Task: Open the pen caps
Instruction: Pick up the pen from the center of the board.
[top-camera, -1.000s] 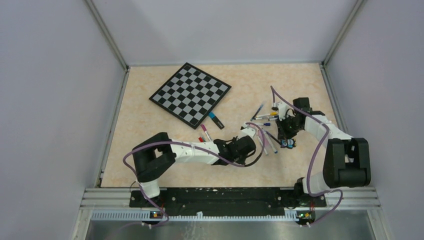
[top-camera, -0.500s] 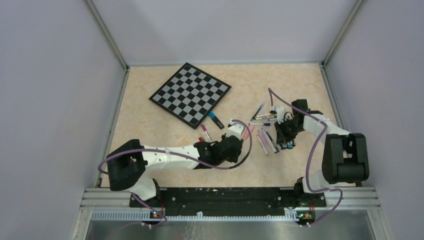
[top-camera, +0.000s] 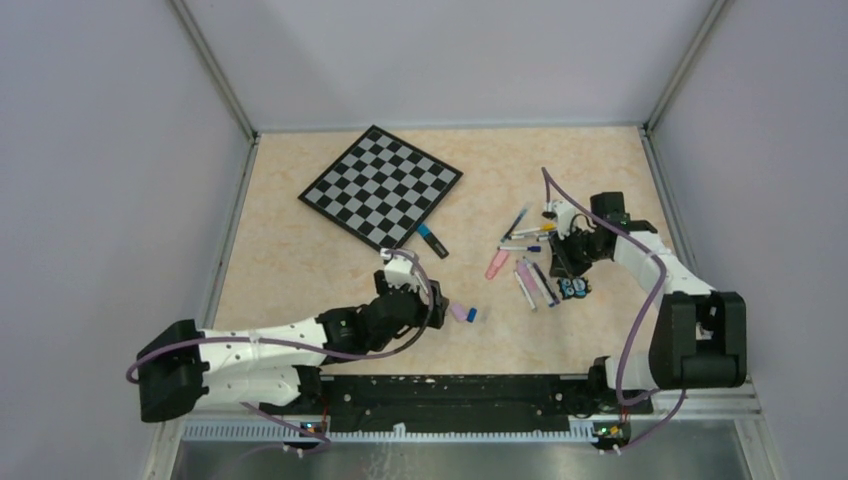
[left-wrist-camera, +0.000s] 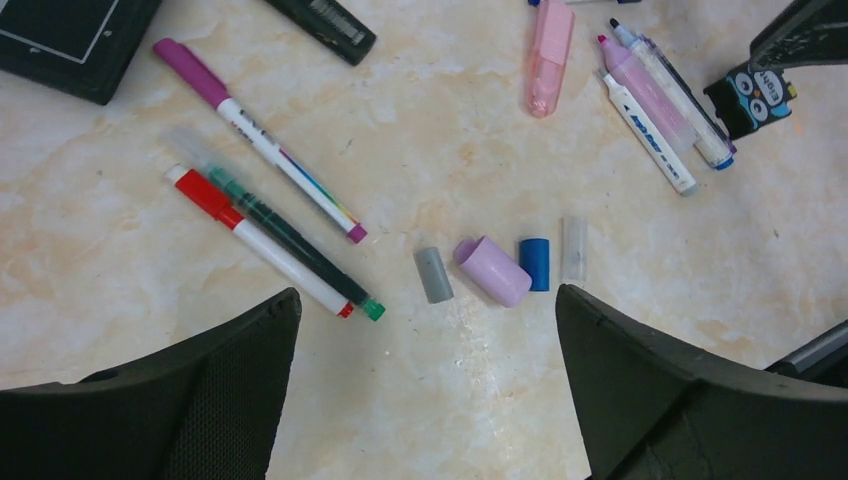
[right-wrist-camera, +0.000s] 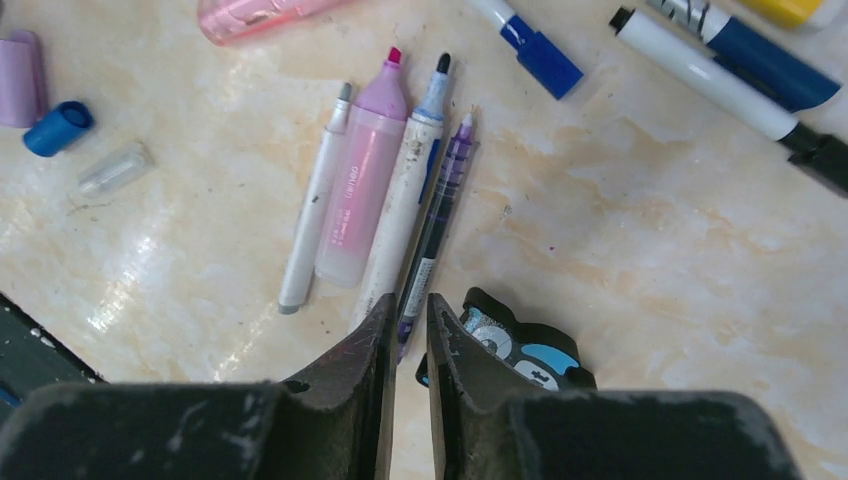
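Marble-look surface (top-camera: 300, 260); left jaws gape empty over loose caps (left-wrist-camera: 492, 271), right jaws barely parted; round caps may roll if nudged.

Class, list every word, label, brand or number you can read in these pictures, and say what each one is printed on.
No text can be read for certain.
Pink highlighter: faint grey lettering along the barrel, too blurred to read.
White pen: blue lettering, too small to read.
Purple-capped pen: coloured print on the barrel, unreadable.
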